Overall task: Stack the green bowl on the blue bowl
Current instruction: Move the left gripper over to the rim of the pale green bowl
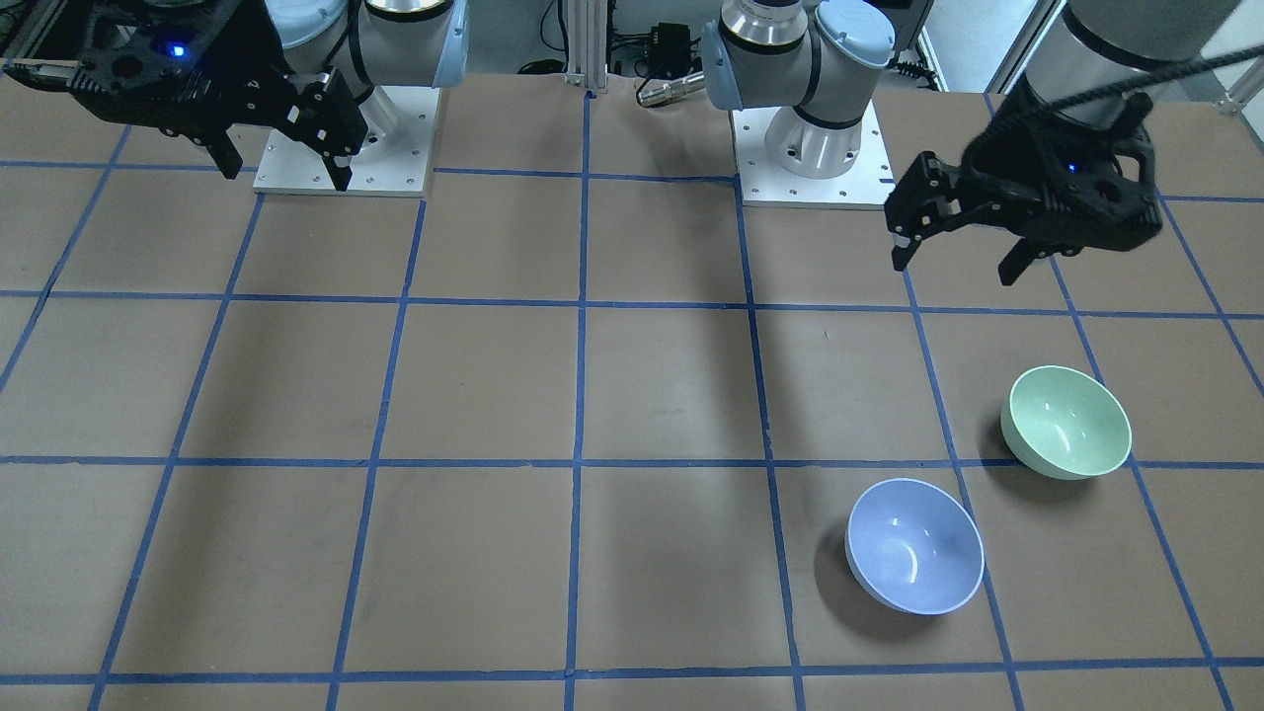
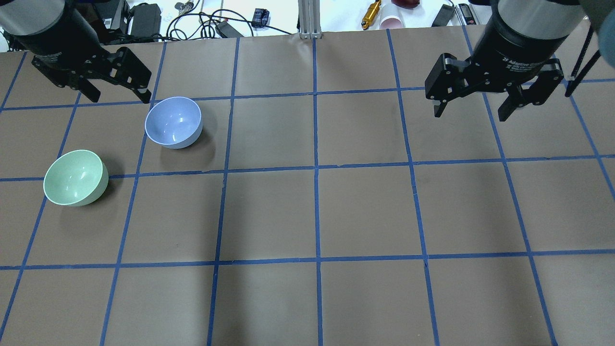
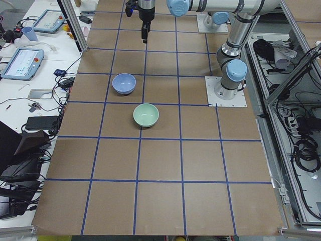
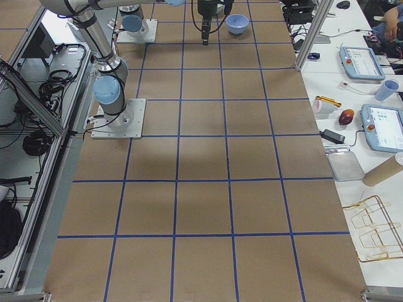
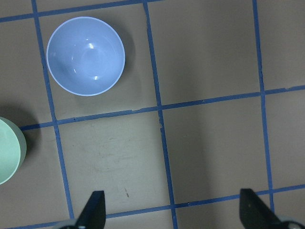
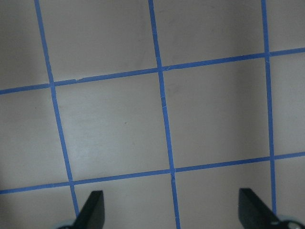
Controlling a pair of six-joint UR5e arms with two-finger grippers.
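Bowls of smooth, glossy make, both round and deep with a thin lighter rim, stand upright and hollow-side up on the counter on the robot's left side. The green bowl is a pale mint. It sits nearer the robot, its side against one of the tape lines. The blue bowl is a pale periwinkle of about the same size. It sits farther out and more toward the middle, apart from the green one and inside one square. Small highlights show on the inner walls of both.

The counter is covered in matt brown sheeting, divided into squares by narrow blue tape.

The left end effector is black, angular and hard-edged. It hangs raised over the counter with its two fingers spread wide, empty, touching neither bowl. The right end effector, of the same build, hangs over the far side of the counter, fingers likewise parted and grasping nothing. On its black collar the white word "Adaptive" can be read; the rest of the print is too small to make out.
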